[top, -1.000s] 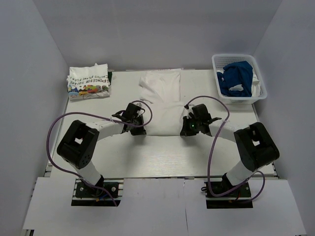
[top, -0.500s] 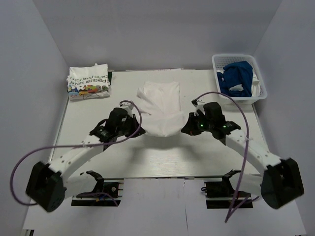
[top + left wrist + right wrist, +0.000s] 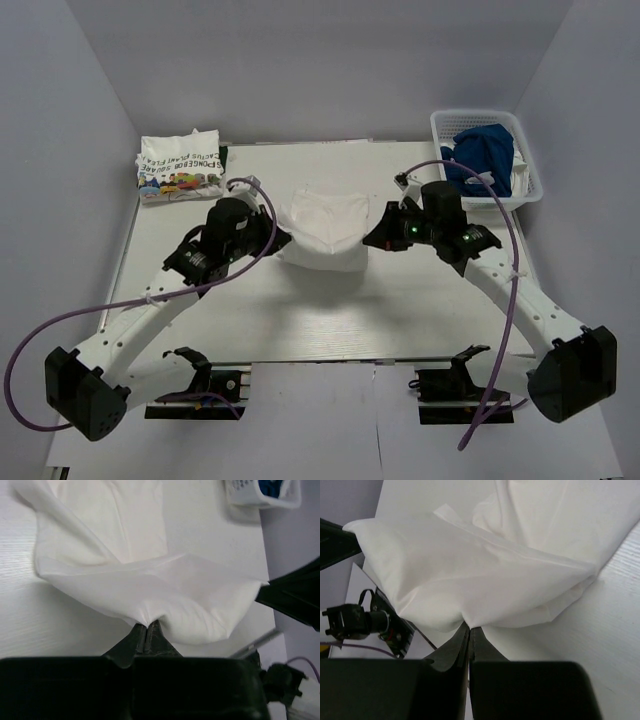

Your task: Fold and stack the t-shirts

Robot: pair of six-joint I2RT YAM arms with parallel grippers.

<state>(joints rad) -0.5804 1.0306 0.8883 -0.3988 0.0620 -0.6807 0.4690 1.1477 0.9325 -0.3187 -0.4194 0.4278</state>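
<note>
Several tees, one basket.
Left gripper [image 3: 279,240] and right gripper [image 3: 371,238] each pinch tight the plain white cotton tee [image 3: 325,222]; blue tee [image 3: 478,156] in white plastic basket [image 3: 439,141], folded printed white tee [image 3: 180,167] far left of it.

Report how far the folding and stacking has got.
Done: a folded cartoon-print tee lies at the far-left corner of the table. In hand: the left gripper and right gripper are each shut on a corner of the white tee, holding its near edge raised above its far half, the fold unfinished. Left: lay that fold down, stack it, then fold the tees bundled in the basket.
</note>
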